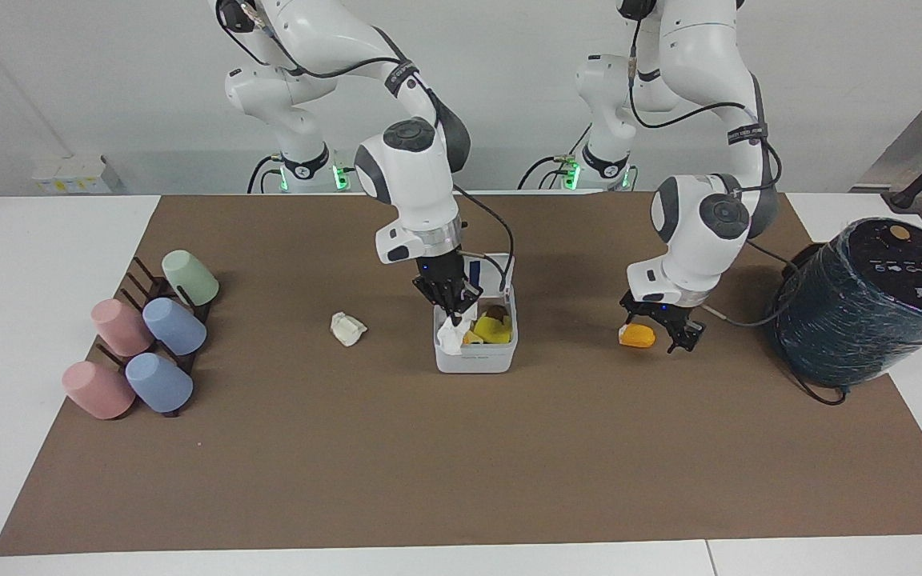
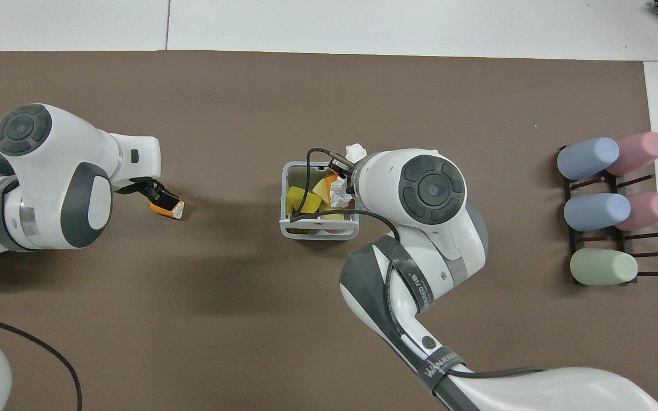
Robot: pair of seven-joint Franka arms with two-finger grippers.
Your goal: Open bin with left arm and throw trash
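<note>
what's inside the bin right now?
The open bin holds yellow and orange scraps and something brown. The right hand is over it, holding a white tissue that hangs inside. What lies beneath the pile is hidden.

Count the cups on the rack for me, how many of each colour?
Pink cups: 2
Blue cups: 2
Green cup: 1
Total: 5 cups, all lying on the dark rack at the right arm's end of the table.
</note>
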